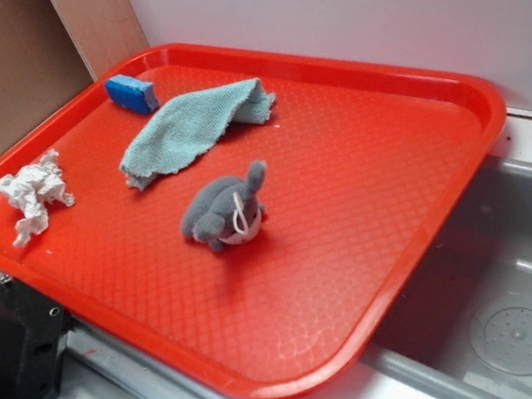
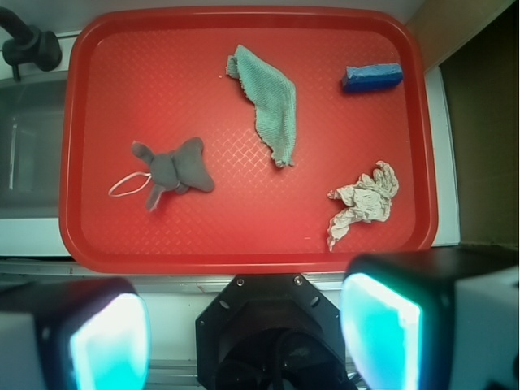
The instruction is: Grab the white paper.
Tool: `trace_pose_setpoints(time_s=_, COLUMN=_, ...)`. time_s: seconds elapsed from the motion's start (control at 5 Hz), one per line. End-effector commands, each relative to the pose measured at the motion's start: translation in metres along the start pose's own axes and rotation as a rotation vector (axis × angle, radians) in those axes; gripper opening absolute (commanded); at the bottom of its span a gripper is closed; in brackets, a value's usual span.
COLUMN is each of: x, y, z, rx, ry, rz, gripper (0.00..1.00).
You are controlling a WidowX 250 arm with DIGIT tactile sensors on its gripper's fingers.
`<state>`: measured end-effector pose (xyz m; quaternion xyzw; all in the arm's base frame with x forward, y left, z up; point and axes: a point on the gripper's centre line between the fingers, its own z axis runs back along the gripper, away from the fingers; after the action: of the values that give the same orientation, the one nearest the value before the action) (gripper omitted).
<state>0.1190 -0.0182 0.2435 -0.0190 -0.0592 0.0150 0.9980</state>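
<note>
The gripper (image 2: 244, 337) hangs wide open above the red tray's (image 2: 244, 252) near edge, holding nothing. The white paper (image 2: 366, 199) lies just ahead of its right finger (image 2: 382, 333), the grey plush toy (image 2: 175, 171) ahead-left, the teal cloth (image 2: 272, 101) and blue block (image 2: 371, 77) farther.

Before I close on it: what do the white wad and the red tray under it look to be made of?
The white paper looks like thin tissue, matte and soft: it is crumpled into irregular folds with a ragged strip trailing off. The tray looks like hard moulded plastic: its floor carries a regular diamond texture, and the smooth raised rim shows a faint sheen. Neither can be confirmed by look alone.
</note>
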Motion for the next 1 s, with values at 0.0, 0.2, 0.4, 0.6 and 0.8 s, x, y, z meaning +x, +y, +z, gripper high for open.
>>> trace_pose_setpoints(time_s=0.0, x=0.0, y=0.0, z=0.0, rx=0.0, ry=0.0, rz=0.0, gripper=1.0)
trace_pose_setpoints(time_s=0.2, x=0.008, y=0.015, z=-0.002, rx=-0.03, ry=-0.02, rz=0.128, gripper=1.0)
trace_pose_setpoints(time_s=0.4, x=0.016, y=0.034, z=-0.01, rx=-0.037, ry=-0.048, rz=0.316, gripper=1.0)
trace_pose_setpoints(time_s=0.6, x=0.017, y=0.055, z=-0.026, rx=-0.051, ry=-0.098, rz=0.522, gripper=1.0)
trace_pose_setpoints(time_s=0.8, x=0.018, y=0.081, z=-0.046, rx=-0.055, ry=-0.13, rz=0.689, gripper=1.0)
